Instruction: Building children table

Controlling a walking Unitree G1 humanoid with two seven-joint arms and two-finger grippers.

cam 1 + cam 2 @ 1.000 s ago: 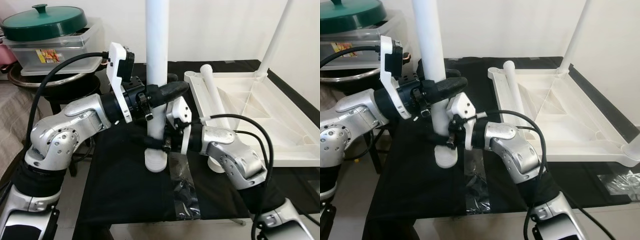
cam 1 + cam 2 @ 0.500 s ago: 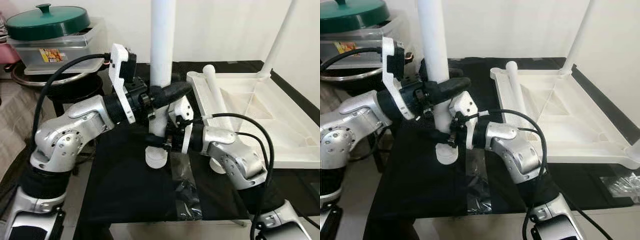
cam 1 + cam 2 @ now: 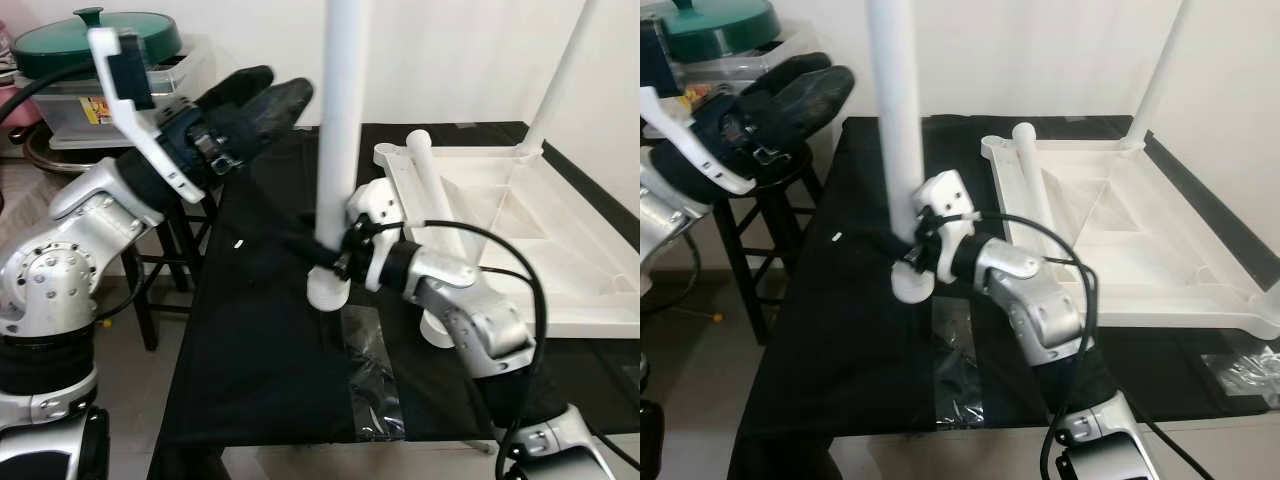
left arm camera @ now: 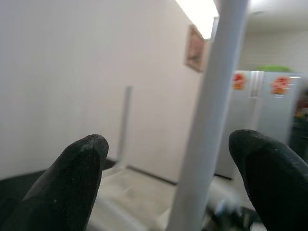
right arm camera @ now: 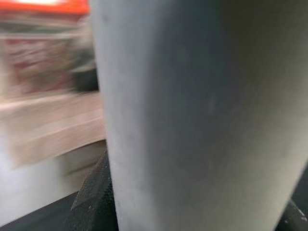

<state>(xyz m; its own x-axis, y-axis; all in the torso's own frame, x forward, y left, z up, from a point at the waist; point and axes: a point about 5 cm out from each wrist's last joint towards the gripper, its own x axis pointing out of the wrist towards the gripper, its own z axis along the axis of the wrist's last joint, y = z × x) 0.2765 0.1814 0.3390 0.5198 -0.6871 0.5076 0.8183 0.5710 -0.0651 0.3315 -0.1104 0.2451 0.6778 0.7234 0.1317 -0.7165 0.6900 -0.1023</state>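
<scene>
A white table leg (image 3: 340,130) is held upright above the black cloth, its wide foot (image 3: 328,291) clear of the surface. My right gripper (image 3: 322,256) is shut on the leg just above the foot; in the right wrist view the leg (image 5: 202,110) is pressed close against a black finger (image 5: 91,202). My left gripper (image 3: 258,92) is open, raised up and to the left of the leg, apart from it. In the left wrist view its fingertips (image 4: 79,163) are spread wide, with the leg (image 4: 207,125) beyond them. The upturned white tabletop (image 3: 520,235) lies at the right.
One leg (image 3: 562,70) stands fitted at the tabletop's far corner and another (image 3: 428,178) lies along its left rim. A green-lidded pot (image 3: 95,30) on a plastic box and a black stool (image 3: 160,270) stand at the left. Shiny tape (image 3: 365,370) marks the cloth near the front edge.
My left gripper has let go of the leg, opened, and drawn back up and to the left. The right gripper still holds the leg, which has shifted slightly right.
</scene>
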